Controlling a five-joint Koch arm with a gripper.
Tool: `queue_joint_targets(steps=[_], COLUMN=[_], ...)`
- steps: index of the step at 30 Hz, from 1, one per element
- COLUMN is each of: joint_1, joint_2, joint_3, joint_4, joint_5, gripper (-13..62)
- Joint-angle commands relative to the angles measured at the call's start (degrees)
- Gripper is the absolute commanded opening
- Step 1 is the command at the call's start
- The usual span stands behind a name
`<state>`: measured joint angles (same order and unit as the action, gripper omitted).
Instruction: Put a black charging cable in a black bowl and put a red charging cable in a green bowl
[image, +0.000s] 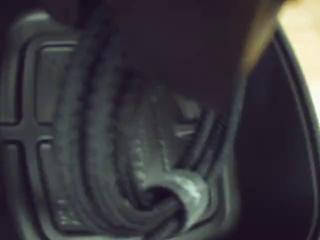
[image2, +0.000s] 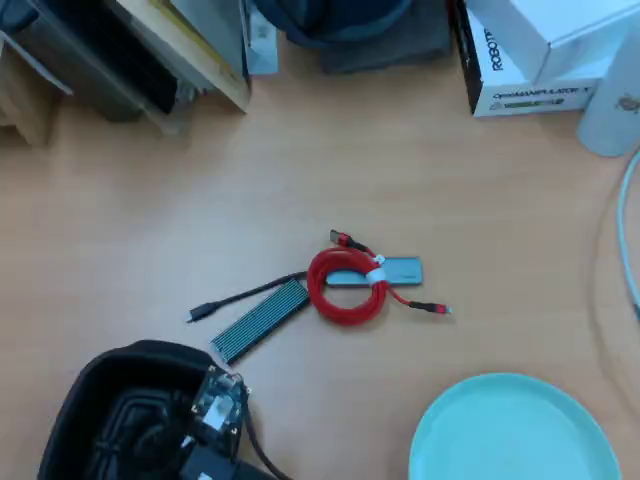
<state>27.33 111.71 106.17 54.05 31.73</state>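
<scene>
At the lower left of the overhead view, my gripper (image2: 205, 425) hangs over the black bowl (image2: 85, 400), a large rounded-square tub with a thick rim. The black charging cable (image: 115, 150) lies coiled inside it; the wrist view shows its braided loops resting on the raised ribs of the floor, blurred by closeness. I cannot tell whether my jaws are spread or pinching the cable, because neither camera shows the fingertips clearly. I judge this first half of the task is at or near the drop.

The red charging cable (image2: 347, 284) sits in the middle of the table (image2: 450, 170), a tight coil bound by a white tie. It rests on top of a flat grey hub (image2: 402, 271), so lifting it may drag that along. A ribbed grey block (image2: 262, 319) with a single black lead (image2: 235, 300) lies just beside it. The green bowl (image2: 515, 430), pale mint and empty, waits at the lower right, well apart from the red coil.

On a white box (image2: 530, 60) at the top right I read "ROBOTIS" and "OpenMANIPULATOR".
</scene>
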Motion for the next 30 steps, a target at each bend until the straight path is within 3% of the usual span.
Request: queue_joint_targets(steps=[1,8,10,13,19,22,30], joint_1=[-1.23,-2.29,-2.37,-2.64,-8.96,-8.35,1.41], joint_2=[2.99,2.9,2.9,2.9,2.81,2.9,3.25], joint_3=[-3.43,0.62,1.93,2.2,1.85,1.32,-4.83], joint_4=[-6.24,-8.96,-10.37,-10.02,-4.22,-1.93,4.04], joint_5=[-0.62,-0.53,-0.97,-1.58,-1.14,-1.23,-1.67], gripper=[-6.5,-5.2,-1.8,8.3,36.5,45.1,46.9])
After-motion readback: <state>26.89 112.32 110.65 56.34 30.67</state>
